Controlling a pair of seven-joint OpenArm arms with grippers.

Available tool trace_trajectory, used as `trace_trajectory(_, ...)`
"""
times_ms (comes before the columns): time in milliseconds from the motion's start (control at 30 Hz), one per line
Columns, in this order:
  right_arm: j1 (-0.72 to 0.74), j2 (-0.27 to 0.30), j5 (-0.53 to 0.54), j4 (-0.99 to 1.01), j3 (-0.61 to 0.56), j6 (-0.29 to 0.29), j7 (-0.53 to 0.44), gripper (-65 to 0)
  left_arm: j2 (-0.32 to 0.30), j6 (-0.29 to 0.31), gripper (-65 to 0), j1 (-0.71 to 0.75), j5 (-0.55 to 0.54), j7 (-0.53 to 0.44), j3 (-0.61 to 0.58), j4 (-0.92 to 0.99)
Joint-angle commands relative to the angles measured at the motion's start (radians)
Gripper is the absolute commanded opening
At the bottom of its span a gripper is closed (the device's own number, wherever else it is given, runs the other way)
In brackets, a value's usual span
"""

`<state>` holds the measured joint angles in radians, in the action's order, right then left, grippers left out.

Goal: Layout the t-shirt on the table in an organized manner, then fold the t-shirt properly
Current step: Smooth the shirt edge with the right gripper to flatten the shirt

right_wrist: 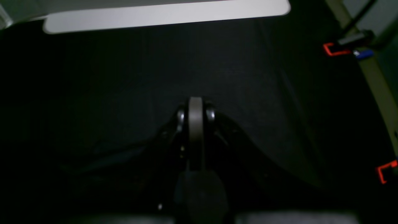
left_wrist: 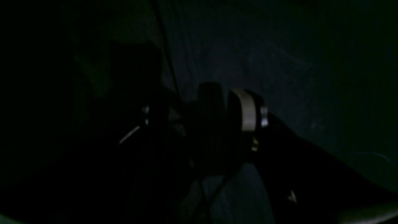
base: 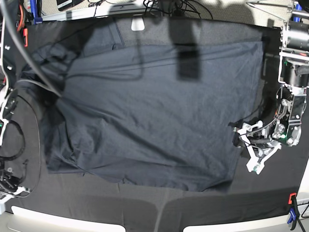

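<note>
Base view gives us no readable writing or brand anywhere; a pale patch (base: pixel 138 24) lies at the far edge of the table (base: pixel 145 212), too small for us to read. The t-shirt (base: pixel 154 111) lies spread across most of the black cloth, rumpled on the side away from the left gripper (base: pixel 244 137). Dark cables (base: pixel 29 53) cross over that rumpled side. An orange-and-blue clamp (base: pixel 292 208) sits on the table edge near the left gripper. That gripper rests at the shirt's side hem, its jaws standing apart; we cannot tell whether fabric lies between them. In the right wrist view we see the right gripper (right_wrist: pixel 196 107) with its fingers pressed together over dark cloth, and cannot tell whether any fabric is pinched. Orange clamps (right_wrist: pixel 334 49) sit well off to one side of it.
</note>
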<state>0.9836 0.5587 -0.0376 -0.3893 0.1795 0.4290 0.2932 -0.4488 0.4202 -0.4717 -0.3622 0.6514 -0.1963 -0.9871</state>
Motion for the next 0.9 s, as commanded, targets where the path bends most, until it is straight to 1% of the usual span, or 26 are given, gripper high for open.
trace_trajectory(0,0.043,0.011,0.009,-0.018,0.002,0.0,-0.029,-65.0,-0.014,-0.001,-36.4,-0.03,-0.006,-0.024,0.006,-0.014)
trace_trajectory(67,0.04,0.006,0.05,-0.018,-0.005,0.002,0.007,-64.5,-0.014,-0.001,-36.4,-0.03,-0.006,-0.023,0.006,-0.014)
trace_trajectory(100,0.04,0.006,0.099,-0.018,-0.011,0.009,0.057,-58.6,-0.014,-0.001,-36.4,-0.029,-0.007,-0.023,0.006,-0.014)
trace_trajectory(133,0.041,0.006,0.157,-0.018,-0.018,0.027,0.122,-51.4,-0.014,-0.001,-36.4,-0.029,-0.007,-0.023,0.006,-0.014)
trace_trajectory(167,0.042,0.006,0.215,-0.018,-0.022,0.056,0.193,-44.1,-0.014,-0.001,-36.4,-0.029,-0.007,-0.023,0.006,-0.014)
trace_trajectory(200,0.045,0.006,0.27,-0.018,-0.023,0.092,0.274,-38.6,-0.014,-0.001,-36.4,-0.03,-0.009,-0.024,0.006,-0.014)
trace_trajectory(233,0.048,0.006,0.325,-0.018,-0.023,0.124,0.358,-35.8,-0.014,-0.001,-36.4,-0.03,-0.014,-0.024,0.006,-0.014)
trace_trajectory(267,0.05,0.006,0.382,-0.018,-0.023,0.141,0.443,-35.7,-0.014,-0.001,-36.4,-0.03,-0.018,-0.025,0.006,-0.014)
trace_trajectory(300,0.052,0.007,0.427,-0.018,-0.023,0.143,0.515,-35.7,-0.014,-0.001,-36.4,-0.03,-0.026,-0.025,0.006,-0.014)
trace_trajectory(367,0.051,0.011,0.465,-0.018,-0.023,0.143,0.622,-35.7,-0.011,-0.001,-36.4,-0.03,-0.032,-0.023,0.006,-0.014)
trace_trajectory(400,0.05,0.016,0.462,-0.018,-0.023,0.142,0.654,-35.7,-0.011,-0.001,-36.4,-0.03,-0.032,-0.023,0.006,-0.014)
trace_trajectory(467,0.046,0.031,0.462,-0.018,-0.023,0.135,0.702,-35.7,-0.011,-0.001,-36.4,-0.029,-0.032,-0.023,0.006,-0.014)
trace_trajectory(533,0.038,0.05,0.472,-0.016,-0.023,0.111,0.742,-35.7,-0.011,0.0,-36.4,-0.029,-0.032,-0.023,0.006,-0.014)
trace_trajectory(667,0.002,0.077,0.521,-0.011,-0.023,0.109,0.843,-35.7,-0.011,0.0,-36.4,-0.029,-0.032,-0.024,0.006,-0.014)
trace_trajectory(767,-0.035,0.078,0.519,-0.011,-0.023,0.108,0.869,-35.7,-0.011,0.0,-36.4,-0.029,-0.032,-0.024,0.006,-0.014)
trace_trajectory(867,-0.076,0.072,0.486,-0.01,-0.023,0.075,0.864,-35.8,-0.011,-0.001,-36.4,-0.029,-0.032,-0.024,0.006,-0.014)
